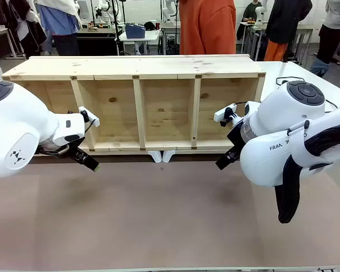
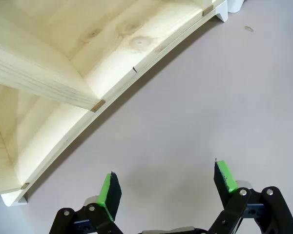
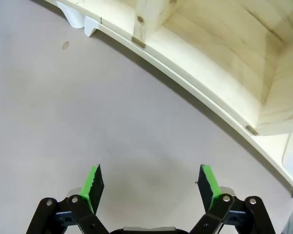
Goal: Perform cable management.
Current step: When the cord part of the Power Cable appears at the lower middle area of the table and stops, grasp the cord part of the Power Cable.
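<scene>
The left gripper [image 1: 89,162] was held low over the brown table [image 1: 158,221] before the left end of the wooden shelf [image 1: 136,67], its green pads [image 2: 109,194] spread wide with nothing between them. The right gripper [image 1: 221,165] was likewise seen wide open and empty before the shelf's right end. The cable [image 1: 284,78], thin and black, was laid on the white tabletop [image 1: 272,69] behind that end, well apart from both.
</scene>
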`<state>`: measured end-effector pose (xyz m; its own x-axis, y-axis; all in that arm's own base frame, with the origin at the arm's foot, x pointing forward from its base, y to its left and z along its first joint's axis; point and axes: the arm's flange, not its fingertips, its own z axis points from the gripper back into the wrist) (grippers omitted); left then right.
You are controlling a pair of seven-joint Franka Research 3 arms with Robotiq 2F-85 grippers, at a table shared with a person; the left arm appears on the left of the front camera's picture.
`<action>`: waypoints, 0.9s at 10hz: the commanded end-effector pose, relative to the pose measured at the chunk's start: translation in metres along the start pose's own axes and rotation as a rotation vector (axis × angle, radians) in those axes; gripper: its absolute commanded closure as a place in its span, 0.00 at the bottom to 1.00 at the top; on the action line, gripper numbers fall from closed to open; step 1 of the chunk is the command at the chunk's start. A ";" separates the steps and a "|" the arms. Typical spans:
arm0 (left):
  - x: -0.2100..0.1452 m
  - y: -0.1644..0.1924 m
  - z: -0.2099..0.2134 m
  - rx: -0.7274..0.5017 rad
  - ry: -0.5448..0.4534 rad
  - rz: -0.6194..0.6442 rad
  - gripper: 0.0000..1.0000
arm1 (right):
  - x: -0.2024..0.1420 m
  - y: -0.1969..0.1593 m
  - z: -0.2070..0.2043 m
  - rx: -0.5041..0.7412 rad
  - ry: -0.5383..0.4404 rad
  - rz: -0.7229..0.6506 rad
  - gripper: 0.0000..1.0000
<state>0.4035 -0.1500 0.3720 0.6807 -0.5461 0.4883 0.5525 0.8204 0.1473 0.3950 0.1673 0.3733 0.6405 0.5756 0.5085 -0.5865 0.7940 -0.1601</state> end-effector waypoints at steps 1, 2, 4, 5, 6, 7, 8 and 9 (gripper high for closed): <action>0.000 0.000 0.000 0.000 0.000 0.000 0.00 | 0.000 0.000 0.000 0.000 0.000 0.000 0.00; 0.000 0.000 0.000 0.000 0.000 0.000 0.00 | 0.000 0.000 0.000 0.000 0.000 0.000 0.00; 0.000 0.000 0.000 0.000 0.000 0.000 0.00 | 0.000 0.000 0.000 0.000 0.000 0.000 0.00; 0.000 0.000 0.000 0.000 0.000 0.000 0.00 | 0.000 0.000 0.000 0.000 0.000 0.000 0.00; 0.000 0.000 0.000 0.000 0.000 0.000 0.00 | 0.000 0.000 0.000 0.000 0.000 0.000 0.00; 0.000 0.000 0.000 0.000 0.000 0.000 0.00 | 0.000 0.000 0.000 0.000 0.000 0.000 0.00; 0.000 0.000 0.000 0.000 0.000 0.000 0.00 | 0.000 0.000 0.000 0.000 0.000 0.000 0.00; 0.000 -0.001 0.000 0.001 0.000 -0.002 0.00 | 0.000 0.000 0.000 0.000 0.000 0.001 0.00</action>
<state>0.4032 -0.1509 0.3720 0.6792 -0.5485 0.4877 0.5541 0.8190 0.1494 0.3950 0.1674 0.3733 0.6402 0.5760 0.5083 -0.5867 0.7937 -0.1606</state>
